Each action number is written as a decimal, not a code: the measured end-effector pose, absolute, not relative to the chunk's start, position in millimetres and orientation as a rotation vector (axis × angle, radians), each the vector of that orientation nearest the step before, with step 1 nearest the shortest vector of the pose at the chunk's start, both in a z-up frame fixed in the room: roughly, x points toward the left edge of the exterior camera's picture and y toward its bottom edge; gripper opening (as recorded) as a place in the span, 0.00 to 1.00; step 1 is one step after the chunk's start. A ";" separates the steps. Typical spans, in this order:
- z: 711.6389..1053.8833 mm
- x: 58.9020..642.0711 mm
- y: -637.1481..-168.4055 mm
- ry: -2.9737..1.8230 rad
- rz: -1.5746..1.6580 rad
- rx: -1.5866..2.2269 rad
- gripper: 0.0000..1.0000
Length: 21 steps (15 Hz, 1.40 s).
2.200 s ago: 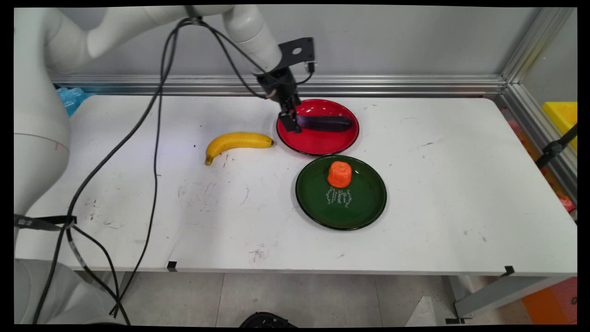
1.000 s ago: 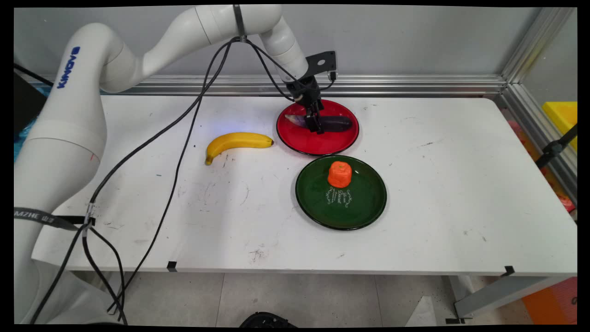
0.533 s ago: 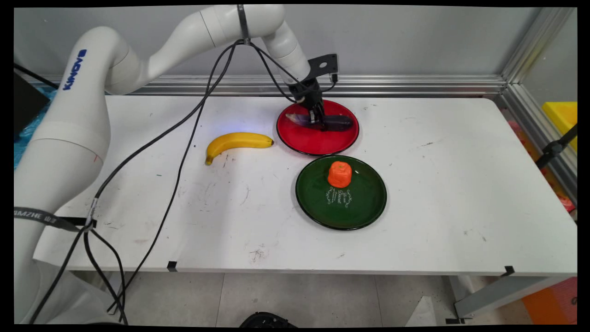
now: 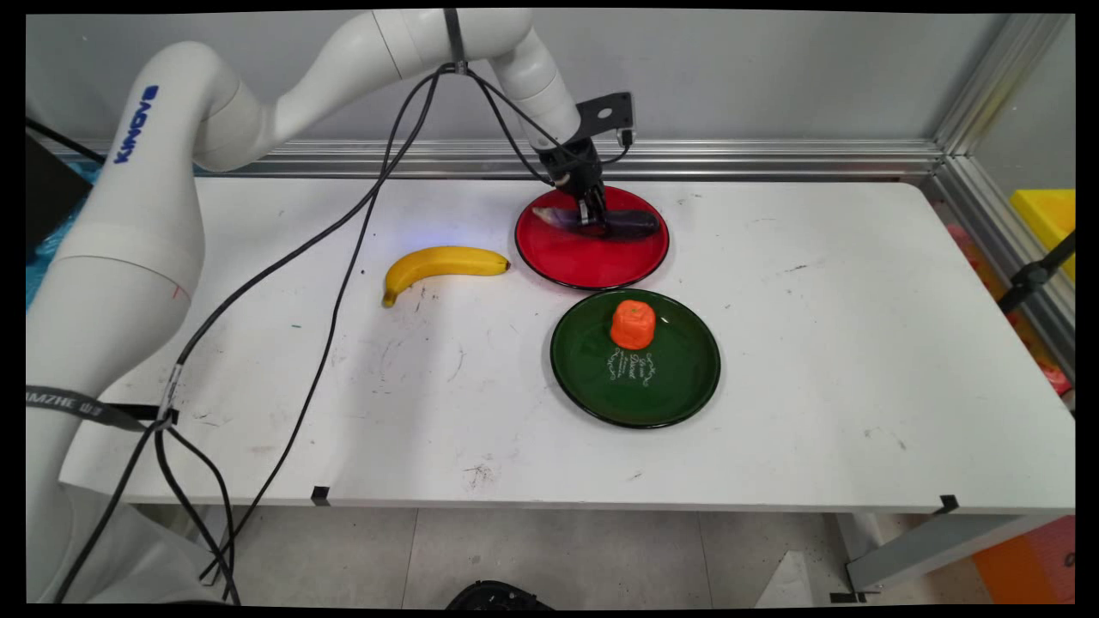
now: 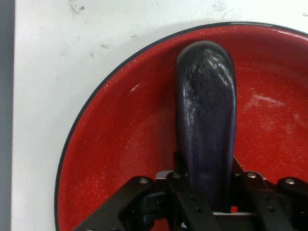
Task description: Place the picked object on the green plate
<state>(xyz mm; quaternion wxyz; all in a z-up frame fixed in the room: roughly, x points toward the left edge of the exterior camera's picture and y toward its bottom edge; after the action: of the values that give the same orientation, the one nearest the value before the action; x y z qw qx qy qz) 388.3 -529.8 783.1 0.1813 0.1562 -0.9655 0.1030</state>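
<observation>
A dark purple eggplant (image 4: 635,225) lies lengthwise over the red plate (image 4: 592,268) at the table's back middle. My gripper (image 4: 594,220) reaches down from the upper left and is shut on the eggplant near its middle. In the hand view the eggplant (image 5: 207,110) runs up from between the two black fingers, which press against its sides, with the red plate (image 5: 120,144) beneath. Whether the eggplant still touches the plate I cannot tell.
A yellow banana (image 4: 438,262) lies on the table left of the red plate. In front of that plate stands a green plate (image 4: 678,378) with an orange fruit-like thing (image 4: 633,324) on it. Black cables hang from the arm over the table's left half.
The gripper moved right from the eggplant's left end to its middle, came down and shut on it. The eggplant now sits slightly higher in the picture.
</observation>
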 end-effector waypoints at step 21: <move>841.9 280.9 -354.5 -2.651 0.126 0.535 0.00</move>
<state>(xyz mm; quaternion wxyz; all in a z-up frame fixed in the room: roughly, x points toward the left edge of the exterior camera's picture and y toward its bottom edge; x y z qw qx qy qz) 280.9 -354.5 841.9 0.2153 0.1930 -0.9562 0.0453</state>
